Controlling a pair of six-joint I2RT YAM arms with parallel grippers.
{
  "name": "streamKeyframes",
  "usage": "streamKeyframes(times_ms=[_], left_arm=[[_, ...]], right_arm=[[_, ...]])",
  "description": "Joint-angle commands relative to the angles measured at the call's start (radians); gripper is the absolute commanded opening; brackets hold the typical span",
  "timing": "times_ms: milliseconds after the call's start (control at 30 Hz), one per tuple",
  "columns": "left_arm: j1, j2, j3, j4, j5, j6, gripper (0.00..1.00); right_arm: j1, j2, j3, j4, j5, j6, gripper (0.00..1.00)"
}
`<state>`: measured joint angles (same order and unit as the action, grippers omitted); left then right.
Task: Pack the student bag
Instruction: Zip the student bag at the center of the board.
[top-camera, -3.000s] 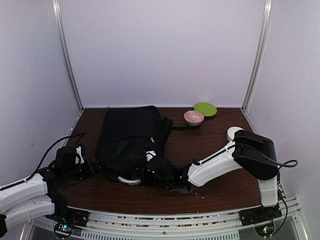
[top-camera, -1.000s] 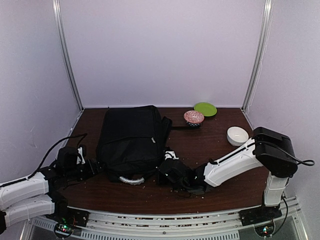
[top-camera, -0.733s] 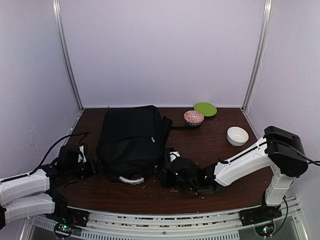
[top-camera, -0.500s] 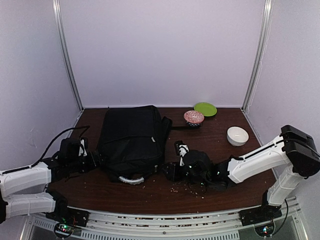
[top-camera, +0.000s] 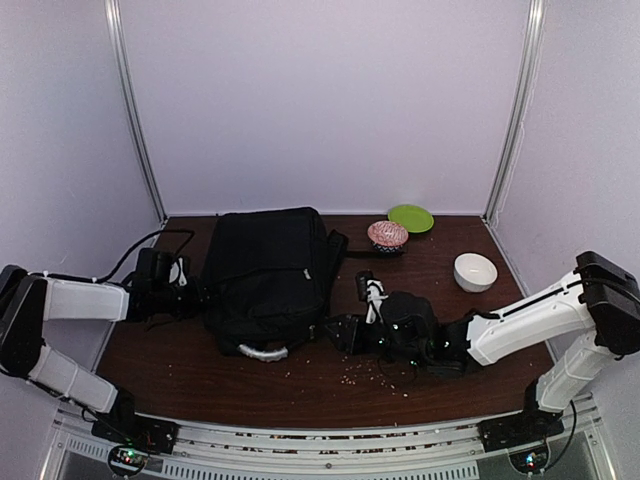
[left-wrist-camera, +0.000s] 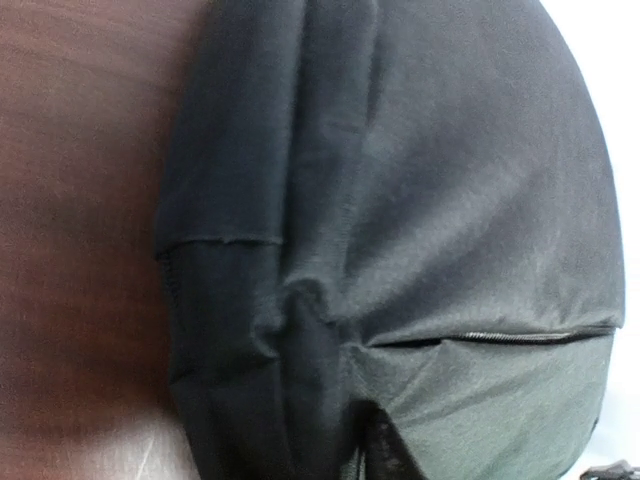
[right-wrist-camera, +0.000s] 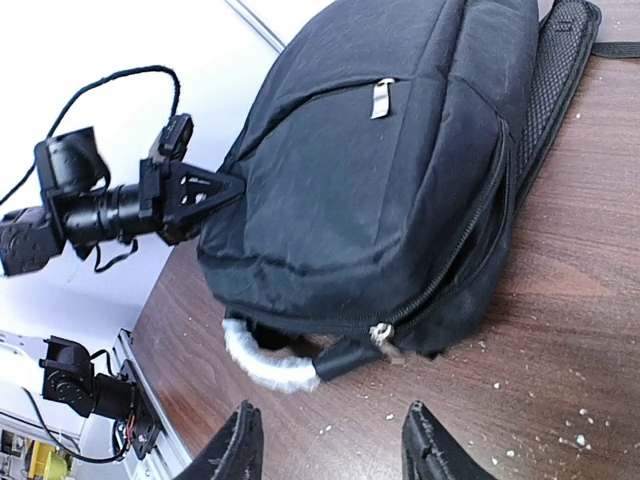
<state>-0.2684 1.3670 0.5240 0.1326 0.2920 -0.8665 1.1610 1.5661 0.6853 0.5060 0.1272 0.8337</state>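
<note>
Top view: the bag is laid flat on the table, left of centre, with its pale handle at the near end. The left gripper is set against the bag's left side, but its jaws cannot be made out from here. The right gripper is held low over the table, just beside the bag's near right corner. A pink bowl and a green plate are seen past the bag's far right corner. A white bowl is placed further right, well apart from both grippers. Crumbs are scattered on the wood near the right gripper.

Left wrist view: nearly the whole frame is filled by the bag's black fabric, with bare table at the left. The cloth is puckered low in the frame, above a closed zip. The gripper's own fingers cannot be told apart from the fabric.

Right wrist view: the right gripper is seen with its two fingers spread and nothing between them. The handle and the bag's near end lie just beyond the tips, untouched. Across the bag, the left gripper is seen with its fingers drawn together to a point, pinched on the side fabric.
</note>
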Motion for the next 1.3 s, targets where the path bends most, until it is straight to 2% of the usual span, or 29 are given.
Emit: streamKeyframes(times_ms=[0, 67, 200, 233, 267, 300, 367, 467, 500, 533, 667, 800, 967, 1133, 1267], left_arm=[[0.051, 0.098, 0.113, 0.115, -0.005, 0.024, 0.1], [0.073, 0.147, 0.167, 0.102, 0.025, 0.043, 0.0], [0.125, 0.183, 0.216, 0.089, 0.061, 0.067, 0.0], [0.133, 0.164, 0.209, 0.094, 0.06, 0.068, 0.06], [0.135, 0.14, 0.198, 0.094, 0.05, 0.074, 0.18], [0.136, 0.105, 0.185, 0.081, 0.031, 0.084, 0.35], [0.131, 0.026, 0.136, 0.059, 0.002, 0.064, 0.6], [0.088, -0.124, 0.058, -0.016, -0.073, 0.023, 0.8], [0.041, -0.185, 0.036, -0.063, -0.125, 0.008, 0.93], [-0.007, -0.241, 0.001, -0.099, -0.182, -0.013, 0.97], [-0.236, -0.436, -0.128, -0.179, -0.385, -0.208, 0.98], [-0.393, -0.515, -0.219, -0.177, -0.496, -0.41, 0.98], [-0.42, -0.436, -0.195, -0.143, -0.504, -0.416, 0.98], [-0.42, -0.293, -0.186, 0.034, -0.429, -0.435, 0.97], [-0.419, -0.198, -0.179, 0.12, -0.429, -0.442, 0.94]], right_arm=[[0.021, -0.018, -0.018, -0.065, 0.112, -0.014, 0.48], [0.024, -0.023, -0.04, -0.056, 0.141, -0.011, 0.49], [0.021, -0.059, -0.085, -0.04, 0.153, -0.022, 0.51], [0.019, -0.068, -0.078, -0.073, 0.141, -0.041, 0.52], [0.017, -0.075, -0.064, -0.11, 0.131, -0.06, 0.52], [0.018, -0.081, -0.052, -0.142, 0.128, -0.073, 0.52], [0.018, -0.093, -0.06, -0.148, 0.124, -0.087, 0.52], [0.017, -0.109, -0.096, -0.094, 0.123, -0.094, 0.52], [0.016, -0.111, -0.098, -0.089, 0.122, -0.096, 0.52], [0.016, -0.111, -0.097, -0.09, 0.12, -0.1, 0.52], [0.01, -0.101, -0.079, -0.101, 0.114, -0.114, 0.52], [0.004, -0.09, -0.062, -0.115, 0.115, -0.117, 0.52], [0.003, -0.078, -0.046, -0.116, 0.099, -0.105, 0.52], [0.004, -0.087, -0.071, -0.113, 0.091, -0.072, 0.51], [0.004, -0.1, -0.094, -0.116, 0.09, -0.053, 0.51]])
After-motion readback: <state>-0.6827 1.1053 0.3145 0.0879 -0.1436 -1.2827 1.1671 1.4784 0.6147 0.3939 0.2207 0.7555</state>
